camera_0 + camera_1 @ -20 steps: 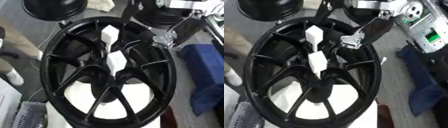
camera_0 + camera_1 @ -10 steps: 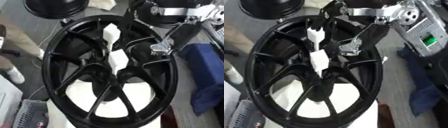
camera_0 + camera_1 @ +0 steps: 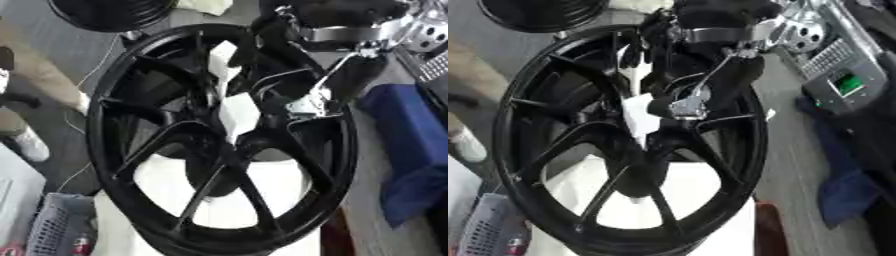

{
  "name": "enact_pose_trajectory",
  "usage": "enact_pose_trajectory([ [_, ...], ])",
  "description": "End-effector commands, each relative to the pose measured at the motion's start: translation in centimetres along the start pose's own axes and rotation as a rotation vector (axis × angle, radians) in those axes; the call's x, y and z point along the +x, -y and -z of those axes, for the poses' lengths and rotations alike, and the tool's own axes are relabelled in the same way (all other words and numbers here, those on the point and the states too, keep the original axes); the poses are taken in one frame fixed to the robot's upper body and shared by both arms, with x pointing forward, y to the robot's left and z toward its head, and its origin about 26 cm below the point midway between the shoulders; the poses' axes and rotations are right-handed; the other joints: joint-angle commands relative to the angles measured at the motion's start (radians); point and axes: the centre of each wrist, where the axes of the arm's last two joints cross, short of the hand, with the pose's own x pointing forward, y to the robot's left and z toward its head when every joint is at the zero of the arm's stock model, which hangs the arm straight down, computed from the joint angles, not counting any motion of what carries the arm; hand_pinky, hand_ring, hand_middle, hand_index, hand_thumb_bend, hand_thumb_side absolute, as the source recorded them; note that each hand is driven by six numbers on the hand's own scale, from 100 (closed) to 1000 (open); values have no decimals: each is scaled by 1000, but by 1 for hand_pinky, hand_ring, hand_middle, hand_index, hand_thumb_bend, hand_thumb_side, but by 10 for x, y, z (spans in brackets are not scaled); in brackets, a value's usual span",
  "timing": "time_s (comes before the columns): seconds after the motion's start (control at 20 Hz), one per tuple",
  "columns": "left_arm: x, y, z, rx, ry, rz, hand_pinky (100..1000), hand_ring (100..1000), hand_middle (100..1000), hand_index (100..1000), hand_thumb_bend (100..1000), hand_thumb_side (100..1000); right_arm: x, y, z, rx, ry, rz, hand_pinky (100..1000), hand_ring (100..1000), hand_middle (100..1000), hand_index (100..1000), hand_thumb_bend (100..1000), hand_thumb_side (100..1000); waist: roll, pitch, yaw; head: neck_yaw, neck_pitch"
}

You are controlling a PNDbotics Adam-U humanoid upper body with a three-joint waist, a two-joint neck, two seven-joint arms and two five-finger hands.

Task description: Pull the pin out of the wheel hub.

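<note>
One black wheel (image 3: 219,145) stands tilted on a white surface (image 3: 262,190), its spokes meeting at the hub (image 3: 229,150); a white pin (image 3: 234,112) rises from the hub toward 12 o'clock; the right hand (image 3: 677,106) hangs just beside it at 3 o'clock; whether its fingers grip cannot be told; a blue cloth (image 3: 411,150) lies past the rim at 3 o'clock.

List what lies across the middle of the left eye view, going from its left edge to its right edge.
A person's white shoe → the left rim of the black wheel → the white piece at the hub → the robot's right hand over the spokes → the blue cloth.
</note>
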Motion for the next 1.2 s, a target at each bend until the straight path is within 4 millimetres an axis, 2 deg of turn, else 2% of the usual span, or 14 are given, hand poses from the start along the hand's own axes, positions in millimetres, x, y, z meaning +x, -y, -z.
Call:
enact_pose_trajectory([
  [0.05,7,-7,5,10,34,24,667,718,547,699,540,533,-2,3,-2,147,68,-116,784,743,743,848,262,694,5,-29,1,2,9],
  [1.2,8,-5,6,3,36,14,668,718,547,697,534,538,-13,-21,2,210,31,-93,770,729,727,856,274,720,6,-9,16,-10,10],
])
